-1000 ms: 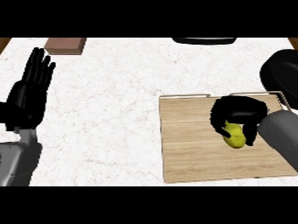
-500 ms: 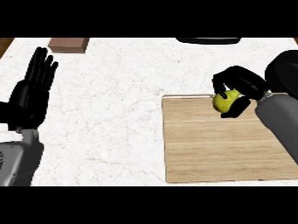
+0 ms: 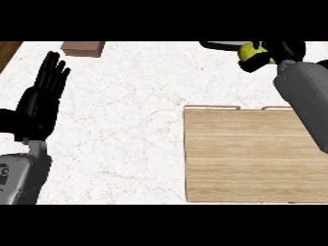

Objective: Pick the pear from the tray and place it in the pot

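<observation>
The right hand (image 3: 280,52) is carrying the pear (image 3: 254,53) high at the far edge of the white surface (image 3: 131,120), its black fingers (image 3: 250,65) curling round the yellow fruit so that only part of the skin is showing. The pear is well clear of the wooden tray (image 3: 255,158), which is lying bare on the near right, and is sitting just beside a dark rim (image 3: 220,45) at the top edge, probably the pot; too little of it is showing to tell what, if anything, is inside. The fruit is likely light, hard enough to stand a squeeze, but smooth and rounded, so it may be sliding in the grasp; taking it round its widest part, as the hand seems to be doing, looks the safest hold. The left hand (image 3: 35,103) is resting open at the left, fingers up. A small brown block (image 3: 83,48) is sitting at the far edge.
</observation>
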### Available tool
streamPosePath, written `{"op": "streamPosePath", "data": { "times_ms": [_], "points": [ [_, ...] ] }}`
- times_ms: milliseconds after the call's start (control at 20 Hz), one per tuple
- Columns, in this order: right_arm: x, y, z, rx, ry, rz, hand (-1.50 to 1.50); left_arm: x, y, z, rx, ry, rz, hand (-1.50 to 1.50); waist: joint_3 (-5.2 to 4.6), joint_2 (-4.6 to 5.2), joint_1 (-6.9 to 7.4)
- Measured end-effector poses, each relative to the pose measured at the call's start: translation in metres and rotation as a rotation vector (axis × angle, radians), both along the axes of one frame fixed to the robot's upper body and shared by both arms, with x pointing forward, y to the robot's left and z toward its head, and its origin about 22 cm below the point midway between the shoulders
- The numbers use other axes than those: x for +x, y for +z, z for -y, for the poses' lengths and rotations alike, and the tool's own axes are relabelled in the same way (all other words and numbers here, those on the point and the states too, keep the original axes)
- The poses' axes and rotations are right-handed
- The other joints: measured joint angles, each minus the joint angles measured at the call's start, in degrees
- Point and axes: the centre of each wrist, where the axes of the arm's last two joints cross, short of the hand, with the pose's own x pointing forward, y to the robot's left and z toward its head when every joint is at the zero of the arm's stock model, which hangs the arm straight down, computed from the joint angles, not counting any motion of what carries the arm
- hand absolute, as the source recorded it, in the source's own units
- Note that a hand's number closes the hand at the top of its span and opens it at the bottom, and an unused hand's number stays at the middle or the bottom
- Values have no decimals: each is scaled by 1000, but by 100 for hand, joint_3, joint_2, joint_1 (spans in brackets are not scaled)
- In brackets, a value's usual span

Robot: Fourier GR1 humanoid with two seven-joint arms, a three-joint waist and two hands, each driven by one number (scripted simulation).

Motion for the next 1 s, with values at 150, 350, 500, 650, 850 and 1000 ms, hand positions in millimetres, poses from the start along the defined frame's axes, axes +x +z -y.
{"op": "streamPosePath", "data": {
  "times_ms": [150,350,500,650,850,1000],
  "points": [
    [11,29,-18,-14,-203,109,150,1,0,-1,-1,4,-3,0,9,-2,-10],
    [21,61,-42,-59,-421,234,150,4,0,-3,0,17,-3,0,27,4,-117],
    [24,79,-55,-86,-532,296,150,1,-6,-8,-3,35,-5,0,41,1,-210],
    [24,91,-54,-116,-608,318,150,-3,-7,-15,-3,46,-5,0,53,-9,-293],
    [21,93,-30,-122,-679,298,150,-4,-4,-16,-5,62,-2,0,65,-14,-385],
    [15,87,-2,-128,-717,276,150,-7,-10,-18,-3,70,-4,0,68,-24,-449]
  ]
}}
